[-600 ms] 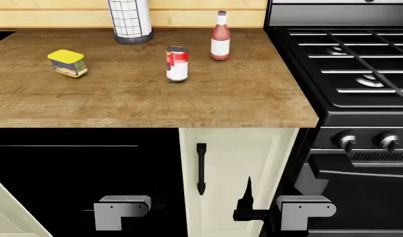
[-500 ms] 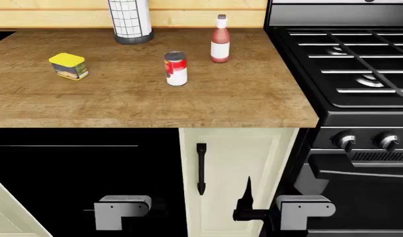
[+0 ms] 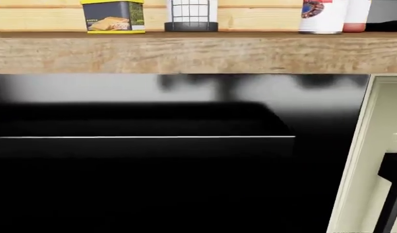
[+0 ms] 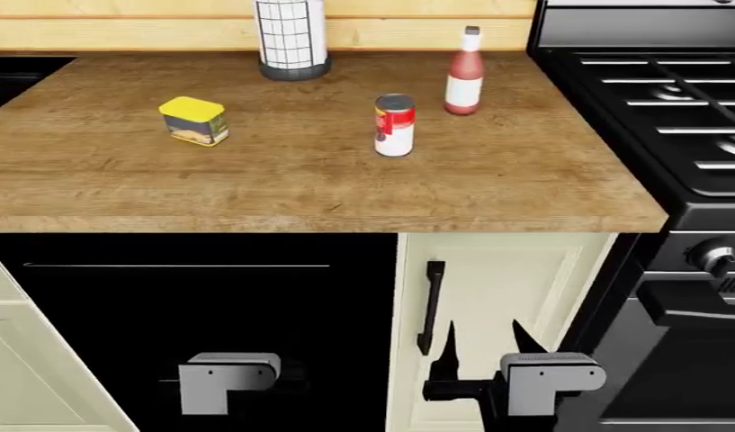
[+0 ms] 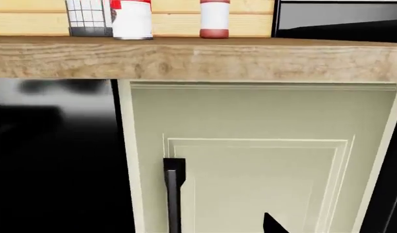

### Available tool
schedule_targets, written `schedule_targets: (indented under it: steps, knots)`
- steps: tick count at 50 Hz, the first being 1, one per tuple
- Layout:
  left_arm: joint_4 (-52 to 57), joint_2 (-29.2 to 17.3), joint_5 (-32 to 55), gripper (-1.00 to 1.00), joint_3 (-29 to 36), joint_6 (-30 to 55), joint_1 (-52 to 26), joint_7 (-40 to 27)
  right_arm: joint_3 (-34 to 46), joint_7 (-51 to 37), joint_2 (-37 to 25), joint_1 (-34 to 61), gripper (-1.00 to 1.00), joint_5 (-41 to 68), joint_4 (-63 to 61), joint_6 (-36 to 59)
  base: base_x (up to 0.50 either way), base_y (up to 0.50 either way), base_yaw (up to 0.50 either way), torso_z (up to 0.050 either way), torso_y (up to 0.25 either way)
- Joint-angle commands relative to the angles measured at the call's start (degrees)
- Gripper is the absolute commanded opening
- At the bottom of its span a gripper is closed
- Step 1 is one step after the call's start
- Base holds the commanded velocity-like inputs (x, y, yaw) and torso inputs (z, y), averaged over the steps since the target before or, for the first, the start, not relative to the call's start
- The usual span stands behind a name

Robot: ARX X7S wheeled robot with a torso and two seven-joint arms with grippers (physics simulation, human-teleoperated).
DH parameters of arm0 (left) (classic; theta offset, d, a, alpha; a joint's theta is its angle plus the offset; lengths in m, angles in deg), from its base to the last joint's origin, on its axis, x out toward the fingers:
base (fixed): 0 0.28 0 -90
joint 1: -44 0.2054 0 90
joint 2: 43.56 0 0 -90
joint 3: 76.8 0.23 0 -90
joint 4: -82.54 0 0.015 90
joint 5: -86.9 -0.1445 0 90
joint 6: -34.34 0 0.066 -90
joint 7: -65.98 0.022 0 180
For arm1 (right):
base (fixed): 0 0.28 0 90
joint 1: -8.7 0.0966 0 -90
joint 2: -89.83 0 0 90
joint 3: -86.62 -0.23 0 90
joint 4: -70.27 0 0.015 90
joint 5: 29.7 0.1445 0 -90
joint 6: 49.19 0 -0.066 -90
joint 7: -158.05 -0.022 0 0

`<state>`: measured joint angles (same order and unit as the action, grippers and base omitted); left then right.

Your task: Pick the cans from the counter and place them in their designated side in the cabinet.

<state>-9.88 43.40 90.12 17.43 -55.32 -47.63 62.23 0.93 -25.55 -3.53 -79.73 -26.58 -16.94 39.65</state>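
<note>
The head view has slid leftward since a moment ago, so the bench (image 4: 283,189) contents now sit further right in frame; I judge the base is repositioning, with nothing picked yet. Two cans stand on it: yellow-lidded tin (image 4: 194,121) at ten o'clock, red-and-white can (image 4: 394,126) near centre. The right claw (image 4: 481,346) hangs released, and the left claw (image 4: 292,378) I cannot tell.

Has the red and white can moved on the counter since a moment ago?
No. The red-and-white can keeps its place relative to the sauce bottle and yellow-lidded tin; the view itself shifted.
</note>
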Motion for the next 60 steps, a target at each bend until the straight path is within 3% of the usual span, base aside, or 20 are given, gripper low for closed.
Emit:
schedule_targets:
  steps: [1, 10, 15, 24, 33, 37, 45, 51, 60]
  knots:
    - [-0.29, -1.03, 1.21, 1.0, 1.23, 0.17, -0.32, -1.06, 1.31, -1.14, -0.88, 0.28, 1.0, 0.85, 0.24, -0.12, 0.0, 0.4, 0.0, 0.0, 0.0]
    - [0.47, -1.93, 1.49, 1.0, 2.19, 0.69, -0.3, -1.52, 2.13, -2.0, -1.42, 0.03, 1.0, 1.31, -1.02, 0.99, 0.0, 0.31, 0.0, 0.0, 0.0]
    - [2.49, -2.78, 1.22, 1.0, 3.46, 2.95, -1.18, -1.32, 2.62, -2.15, -2.01, 0.07, 1.0, 2.26, -4.38, 6.1, 0.0, 0.0, 0.0, 0.0, 0.0]
    - [24.61, -6.14, 8.57, 1.0, 2.29, 23.36, -7.47, 0.3, 2.66, -1.6, -6.35, 2.92, 1.0, 6.71, -30.7, 31.44, 0.0, 0.0, 0.0, 0.0, 0.0]
    - [37.3, -9.68, 16.27, 1.0, -0.65, 40.83, -21.0, 1.25, -2.8, -1.32, -9.32, 20.31, 1.0, 16.29, -51.34, 62.28, 0.0, 0.0, 0.0, 0.0, 0.0]
    - [38.71, -9.39, 21.31, 1.0, -3.81, 48.91, -27.9, 0.77, -3.89, -0.3, -9.7, 30.91, 1.0, 19.29, -51.28, 70.16, 0.0, 0.0, 0.0, 0.0, 0.0]
    - [33.23, -10.72, 23.42, 1.0, -5.22, 53.79, -38.16, 1.57, -8.48, 3.21, -10.29, 46.01, 1.0, 24.09, -46.25, 79.32, 0.0, 0.0, 0.0, 0.0, 0.0]
    - [31.34, -11.18, 28.36, 1.0, -8.05, 63.85, -46.6, 1.2, -7.93, 4.81, -12.82, 52.75, 1.0, 25.31, -43.46, 82.67, 0.14, 0.0, 0.0, 0.0, 0.0]
    - [27.76, -12.62, 30.35, 1.0, -7.09, 70.26, -55.36, 1.57, -7.49, 6.48, -15.0, 57.85, 1.0, 26.01, -38.76, 83.53, 0.2, 0.0, 0.0, 0.0, 0.0]
